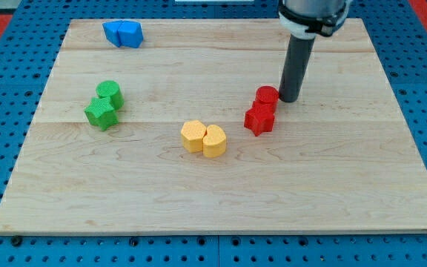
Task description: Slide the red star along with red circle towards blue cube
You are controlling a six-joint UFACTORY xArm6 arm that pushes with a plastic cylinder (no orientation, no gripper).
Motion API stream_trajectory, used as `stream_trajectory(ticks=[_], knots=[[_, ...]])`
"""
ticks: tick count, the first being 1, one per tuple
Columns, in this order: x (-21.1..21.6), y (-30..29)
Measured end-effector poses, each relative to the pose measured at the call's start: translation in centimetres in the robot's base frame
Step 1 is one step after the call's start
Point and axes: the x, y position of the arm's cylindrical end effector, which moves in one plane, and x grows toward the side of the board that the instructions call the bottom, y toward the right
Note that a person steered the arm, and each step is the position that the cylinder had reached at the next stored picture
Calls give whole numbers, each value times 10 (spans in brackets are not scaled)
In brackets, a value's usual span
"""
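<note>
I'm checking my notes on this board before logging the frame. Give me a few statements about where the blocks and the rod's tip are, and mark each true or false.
1. My tip stands just to the view's right of the red circle. True.
2. The red star lies apart from the red circle, near the view's left edge. False: the two red blocks touch, right of the board's centre.
3. The blue blocks sit near the view's top left corner. True.
4. The two yellow blocks lie at the view's top right. False: they lie near the middle, towards the view's bottom.
5. The two green blocks sit on the view's left side. True.
</note>
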Motion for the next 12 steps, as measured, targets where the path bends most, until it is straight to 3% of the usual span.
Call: stream_trajectory(ticks=[1, 2, 4, 5, 7, 8, 10, 11, 12], knots=[[-2, -11], [10, 15], [-11, 28], [52, 29], [108, -28], [81, -55], [-37, -4], [-87, -13], [-106, -27]])
